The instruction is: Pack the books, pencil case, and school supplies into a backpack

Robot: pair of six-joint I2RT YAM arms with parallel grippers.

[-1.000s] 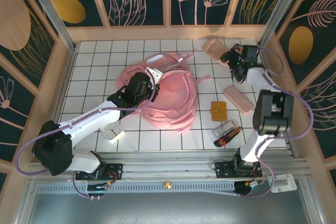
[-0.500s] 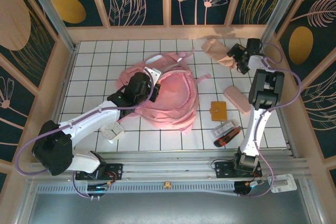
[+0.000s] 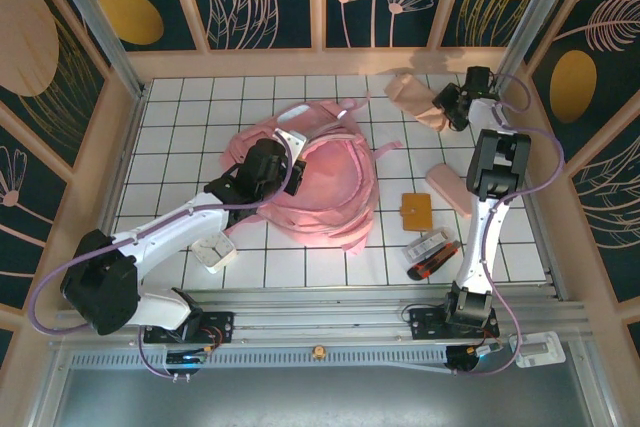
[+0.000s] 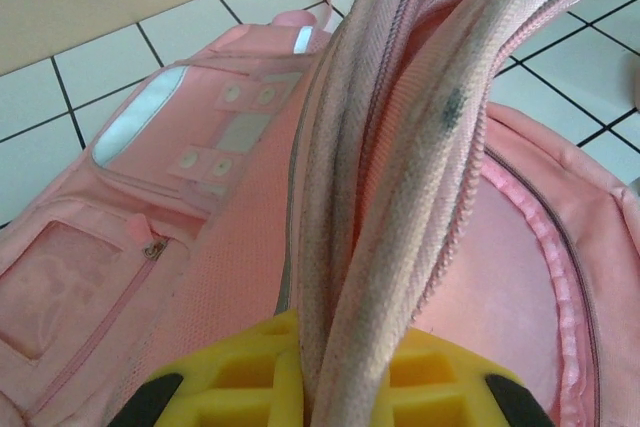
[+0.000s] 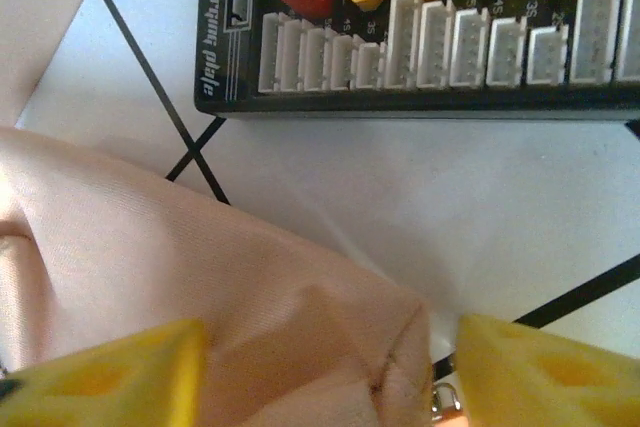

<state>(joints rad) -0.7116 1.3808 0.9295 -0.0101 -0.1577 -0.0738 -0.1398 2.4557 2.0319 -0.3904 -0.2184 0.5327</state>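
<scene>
The white-tiled bench carries the backpack at its middle, lying flat with its opening gaping toward the right. The left arm stretches from its near-left base diagonally across the tiles to the backpack's left side. There the left fingers are clenched on the bag's zippered rim, and a bunched fold of pink fabric stands up between them. The right arm rises from its near-right base and reaches straight out to the far right corner, wrist bent left. Its right fingers are spread, straddling a corner of the pencil case, with a sliver of bench showing beside one finger, so nothing is pinched yet. A black board with orange connectors lies just beyond that corner. A pink oblong item lies right of the backpack. Nearer are the orange-brown notebook and a small wrapped pack.
</scene>
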